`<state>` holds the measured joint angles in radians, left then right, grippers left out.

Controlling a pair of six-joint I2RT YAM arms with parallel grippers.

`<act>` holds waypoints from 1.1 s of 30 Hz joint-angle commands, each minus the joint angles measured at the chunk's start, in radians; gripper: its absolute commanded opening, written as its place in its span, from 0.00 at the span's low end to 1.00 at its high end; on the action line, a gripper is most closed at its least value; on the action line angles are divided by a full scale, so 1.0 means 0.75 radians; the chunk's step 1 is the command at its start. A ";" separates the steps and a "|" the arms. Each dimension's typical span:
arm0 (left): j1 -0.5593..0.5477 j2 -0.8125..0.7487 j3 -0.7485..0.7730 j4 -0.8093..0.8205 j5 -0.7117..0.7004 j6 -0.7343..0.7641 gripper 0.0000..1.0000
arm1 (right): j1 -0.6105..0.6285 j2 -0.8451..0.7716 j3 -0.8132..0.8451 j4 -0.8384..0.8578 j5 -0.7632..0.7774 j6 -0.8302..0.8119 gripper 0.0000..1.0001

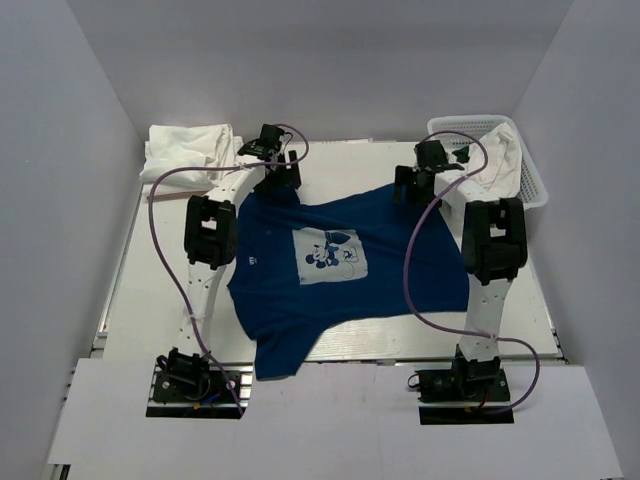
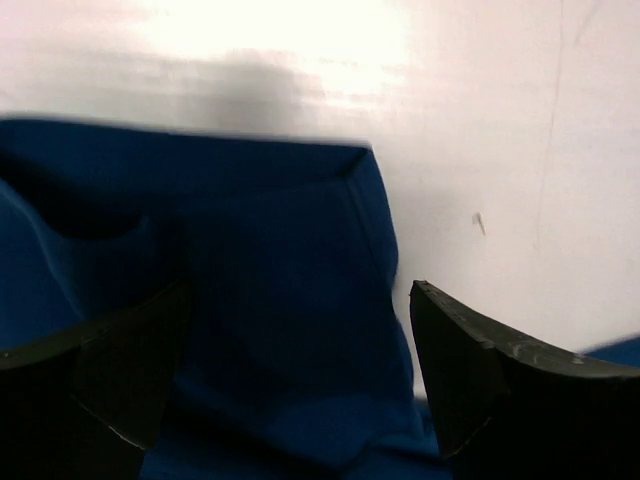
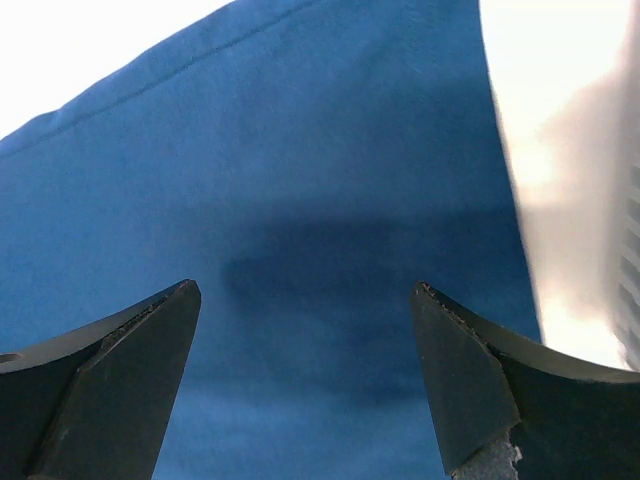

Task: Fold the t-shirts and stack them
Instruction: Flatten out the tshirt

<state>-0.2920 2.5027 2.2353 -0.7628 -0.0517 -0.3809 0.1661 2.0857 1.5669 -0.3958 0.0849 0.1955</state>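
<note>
The navy t-shirt [image 1: 340, 265] with a pale cartoon print lies spread flat in the middle of the table, its hem toward the right. My left gripper [image 1: 277, 178] is open over the shirt's far left corner; the left wrist view shows blue cloth [image 2: 270, 300] between its fingers [image 2: 470, 370]. My right gripper [image 1: 413, 185] is open over the far right corner; blue cloth [image 3: 300, 250] fills the right wrist view between its fingers [image 3: 480, 380]. A white t-shirt [image 1: 190, 148] lies folded at the far left. Another white t-shirt [image 1: 497, 160] hangs over the basket.
A white plastic lattice basket [image 1: 535, 185] stands at the far right corner. Grey walls close in the table on three sides. Purple cables loop along both arms.
</note>
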 commanded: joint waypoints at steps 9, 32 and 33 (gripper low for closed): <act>0.017 0.303 0.225 0.472 0.069 -0.042 1.00 | 0.006 0.407 0.467 -0.135 -0.029 0.068 0.90; 0.050 -0.280 0.076 0.648 0.124 -0.175 1.00 | 0.097 -0.203 0.240 0.126 -0.128 0.013 0.90; 0.038 -0.467 -0.119 0.594 0.084 -0.218 1.00 | 0.096 -0.327 0.089 0.165 -0.119 0.113 0.90</act>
<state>-0.2459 2.4950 2.2887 -0.1356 0.0383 -0.5259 0.2317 2.0605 1.7889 -0.3416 -0.0238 0.2070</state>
